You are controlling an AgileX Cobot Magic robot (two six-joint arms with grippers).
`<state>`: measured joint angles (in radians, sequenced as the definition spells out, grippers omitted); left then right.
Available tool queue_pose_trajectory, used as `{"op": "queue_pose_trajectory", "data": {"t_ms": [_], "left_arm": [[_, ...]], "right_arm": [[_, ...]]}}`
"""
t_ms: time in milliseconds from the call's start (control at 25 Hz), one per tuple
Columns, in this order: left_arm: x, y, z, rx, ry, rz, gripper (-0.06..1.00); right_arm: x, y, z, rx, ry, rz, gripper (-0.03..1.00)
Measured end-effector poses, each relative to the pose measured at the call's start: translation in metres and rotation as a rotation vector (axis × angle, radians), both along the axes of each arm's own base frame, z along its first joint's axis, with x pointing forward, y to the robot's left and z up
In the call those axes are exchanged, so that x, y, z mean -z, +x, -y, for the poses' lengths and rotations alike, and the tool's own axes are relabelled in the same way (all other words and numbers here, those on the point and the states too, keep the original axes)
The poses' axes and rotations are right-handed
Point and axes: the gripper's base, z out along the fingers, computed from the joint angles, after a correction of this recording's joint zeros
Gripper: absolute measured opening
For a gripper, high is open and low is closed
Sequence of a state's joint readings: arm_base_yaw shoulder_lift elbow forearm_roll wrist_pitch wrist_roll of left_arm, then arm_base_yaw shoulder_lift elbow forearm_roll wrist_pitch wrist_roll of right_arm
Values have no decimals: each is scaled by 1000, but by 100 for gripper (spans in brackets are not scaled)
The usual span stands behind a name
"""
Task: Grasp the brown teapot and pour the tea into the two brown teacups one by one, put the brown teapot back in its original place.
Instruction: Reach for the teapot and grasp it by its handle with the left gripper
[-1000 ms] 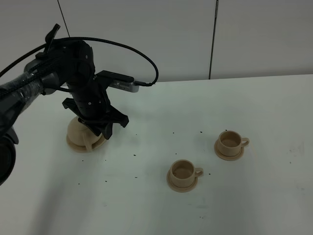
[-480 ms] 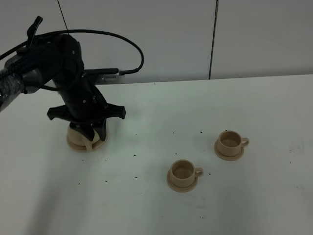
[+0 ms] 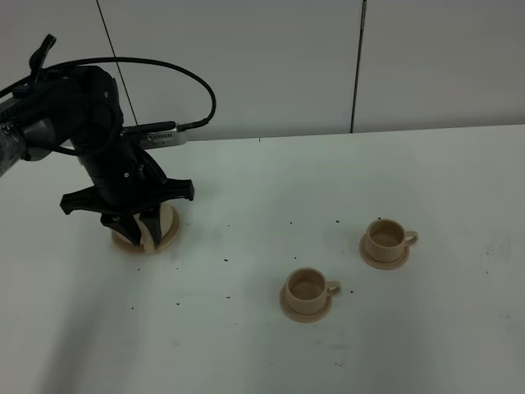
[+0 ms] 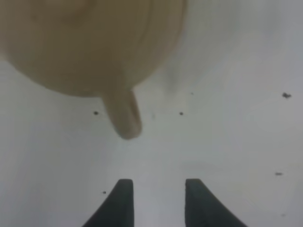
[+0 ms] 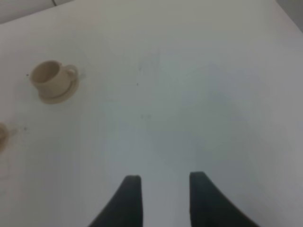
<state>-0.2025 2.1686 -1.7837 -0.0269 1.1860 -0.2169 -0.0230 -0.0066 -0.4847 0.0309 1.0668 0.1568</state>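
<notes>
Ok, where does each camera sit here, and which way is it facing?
Exterior high: mounted high, looking down on the white table; left arm over the brown teapot.
Left wrist: on the left arm, facing down at the brown teapot; left gripper tips show.
Right wrist: faces table and one teacup; right gripper tips show.
Shared: brown teapot, exterior and left wrist; a teacup, exterior and right wrist.

Far left on the table (image 3: 426, 164): teapot (image 4: 85, 42) over wide saucer (image 3: 170, 232), mostly hidden beneath the left arm (image 3: 107, 164). Well apart to the right: two teacups, each on own small saucer. Front teacup (image 3: 308, 286) nearer the middle, back teacup (image 3: 384, 236) behind it and further right.
</notes>
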Motion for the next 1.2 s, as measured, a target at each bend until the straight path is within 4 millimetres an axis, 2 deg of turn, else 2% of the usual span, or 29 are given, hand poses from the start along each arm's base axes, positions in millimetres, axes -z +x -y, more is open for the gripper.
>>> {"op": "queue_pose_trajectory", "data": {"t_ms": [360,720,1040,1200], "left_arm": [[0,3,-18,-25,35,7,34],[1,4,-21,-29,39,6,34],[9,5,-20,-20,28,-14,34],[8,4,-17,2,-6,-20,39]], "right_arm": [[0,0,0,0,0,0,24],[0,0,0,0,0,0,24],[0,0,0,0,0,0,24],[0,0,0,0,0,0,24]]}}
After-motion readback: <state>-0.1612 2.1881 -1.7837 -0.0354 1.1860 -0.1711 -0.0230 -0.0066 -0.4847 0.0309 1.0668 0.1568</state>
